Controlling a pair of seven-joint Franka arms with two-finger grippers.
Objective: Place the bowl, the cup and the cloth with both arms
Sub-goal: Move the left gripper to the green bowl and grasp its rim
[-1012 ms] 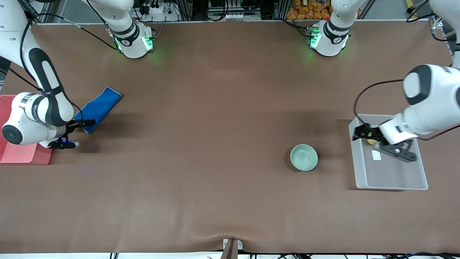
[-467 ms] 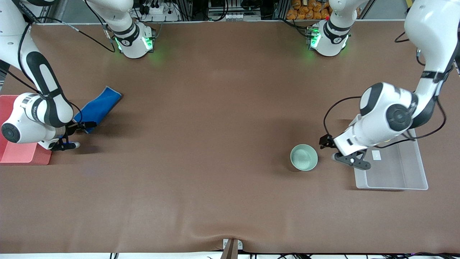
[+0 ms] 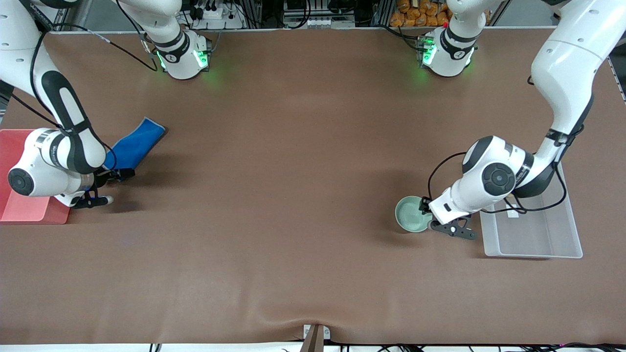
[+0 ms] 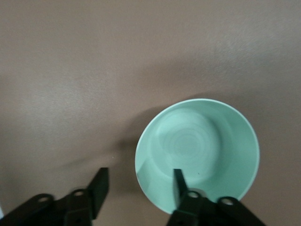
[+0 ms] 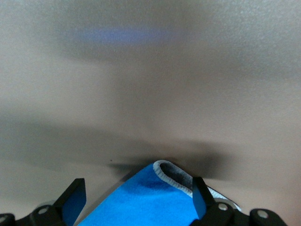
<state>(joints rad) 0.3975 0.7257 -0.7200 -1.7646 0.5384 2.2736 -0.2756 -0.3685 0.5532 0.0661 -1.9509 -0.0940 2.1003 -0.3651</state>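
Left end effector (image 3: 429, 218) has swung from the clear bin (image 3: 567, 244) to the bowl (image 3: 410, 215), fingers spread astride its rim; grasp next. Right end effector (image 3: 105, 186) spread around the cloth (image 3: 137, 144).

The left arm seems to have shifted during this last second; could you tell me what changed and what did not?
The left gripper swung out of the clear bin, where it hovered over the cup, to the bowl. Its fingers are open, one finger inside the rim, one outside; nothing is gripped yet. The bowl did not move. The right gripper stayed at the cloth end beside the red tray, barely shifting.
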